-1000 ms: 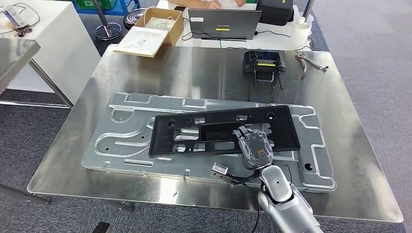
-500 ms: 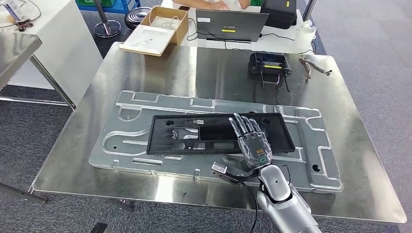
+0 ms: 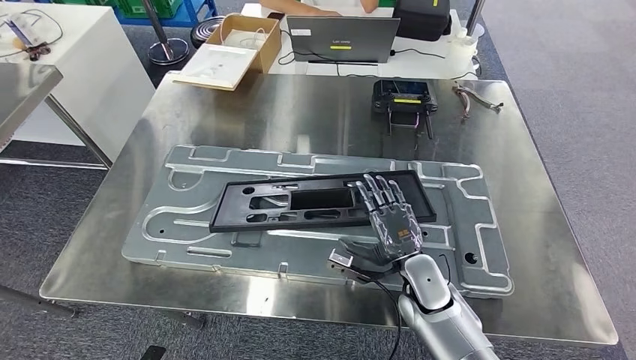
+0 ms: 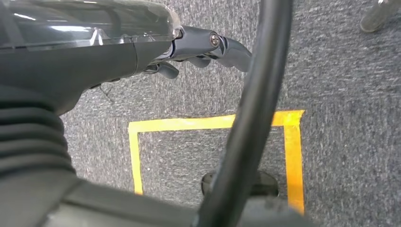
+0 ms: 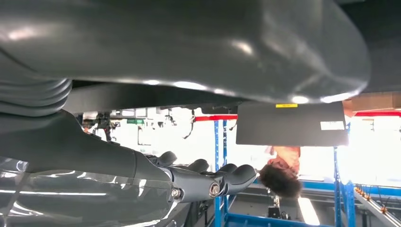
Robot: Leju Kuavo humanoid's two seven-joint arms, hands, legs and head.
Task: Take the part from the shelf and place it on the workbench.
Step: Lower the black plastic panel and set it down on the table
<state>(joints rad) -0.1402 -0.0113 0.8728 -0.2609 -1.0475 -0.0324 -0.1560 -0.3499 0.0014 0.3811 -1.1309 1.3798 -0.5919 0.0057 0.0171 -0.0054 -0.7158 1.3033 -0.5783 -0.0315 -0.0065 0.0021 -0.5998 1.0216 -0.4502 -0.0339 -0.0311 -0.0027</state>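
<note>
- Grey carpet is surrounding the shiny steel workbench (image 3: 225,105), seen from above.
- Nearest, the right hand (image 3: 390,217) is hovering with fingers spread, gripping nothing, over the right end of the part.
- Flat black rectangular plastic frame part (image 3: 315,201) is lying on a stamped silver metal panel (image 3: 187,210) on the workbench.
- Left hand (image 4: 142,47) is hanging over the carpet, fingers loosely curled, holding nothing.
- Farther back, a black handheld controller (image 3: 403,94) and a grey laptop (image 3: 341,37) are sitting.
</note>
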